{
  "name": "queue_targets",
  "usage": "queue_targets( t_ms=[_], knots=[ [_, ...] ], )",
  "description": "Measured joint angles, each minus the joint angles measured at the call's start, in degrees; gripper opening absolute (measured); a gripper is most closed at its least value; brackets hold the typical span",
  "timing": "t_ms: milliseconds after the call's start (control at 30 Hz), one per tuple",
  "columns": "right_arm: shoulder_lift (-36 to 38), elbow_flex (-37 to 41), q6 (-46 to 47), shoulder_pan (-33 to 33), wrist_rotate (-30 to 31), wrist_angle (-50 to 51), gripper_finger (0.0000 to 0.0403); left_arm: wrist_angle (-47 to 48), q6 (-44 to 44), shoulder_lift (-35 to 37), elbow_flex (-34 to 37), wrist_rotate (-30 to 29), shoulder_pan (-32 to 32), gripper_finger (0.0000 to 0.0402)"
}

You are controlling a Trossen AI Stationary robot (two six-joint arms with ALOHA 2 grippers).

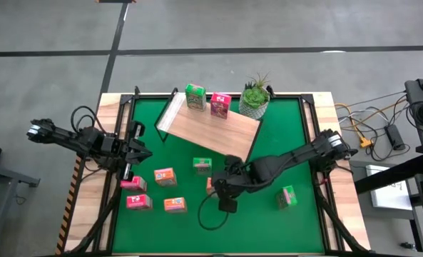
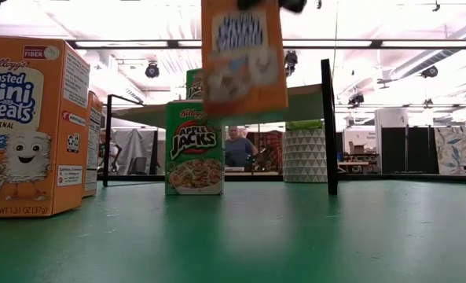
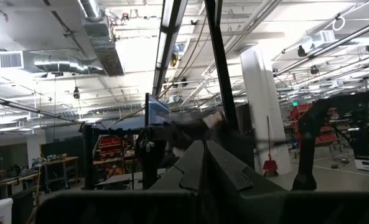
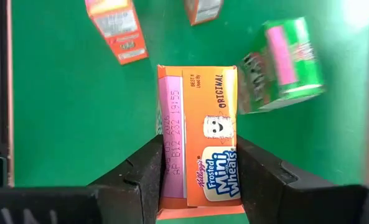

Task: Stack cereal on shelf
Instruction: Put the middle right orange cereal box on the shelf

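Right end effector grips an orange cereal box (label readable only at the wrist).

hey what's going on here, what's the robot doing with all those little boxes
The robot is stacking small cereal boxes on a wooden shelf. The right gripper is closed around an orange Frosted Mini Wheats box over the green mat, and the low view shows the box lifted off the mat. A green box and a pink box already stand on the shelf beside a potted plant. Several more boxes wait on the mat. The left gripper is shut and empty at the table's left edge.
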State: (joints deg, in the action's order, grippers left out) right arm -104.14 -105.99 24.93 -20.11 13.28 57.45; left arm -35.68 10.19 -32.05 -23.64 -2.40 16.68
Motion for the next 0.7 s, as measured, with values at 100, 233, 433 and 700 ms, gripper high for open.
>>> queue_targets(
  t_ms=[100,233,433,700],
  knots=[
    [0.1,-6.7,-0.3,0.5,0.2,5.6,0.0156,0.2,-0.2,0.0,0.0,0.0,0.0,0.0000],
    [0.2,-14.5,-2.9,1.7,0.8,10.4,0.0156,0.2,-0.2,0.0,0.0,0.0,0.0,0.0000],
    [1.5,-20.2,-9.0,4.6,6.4,15.7,0.0155,0.7,-0.2,0.0,0.0,0.0,0.0,0.0000],
    [5.0,-19.4,-11.6,11.8,9.5,21.7,0.0154,1.2,-0.2,0.0,0.0,0.0,0.0,0.0000]
  ],
)
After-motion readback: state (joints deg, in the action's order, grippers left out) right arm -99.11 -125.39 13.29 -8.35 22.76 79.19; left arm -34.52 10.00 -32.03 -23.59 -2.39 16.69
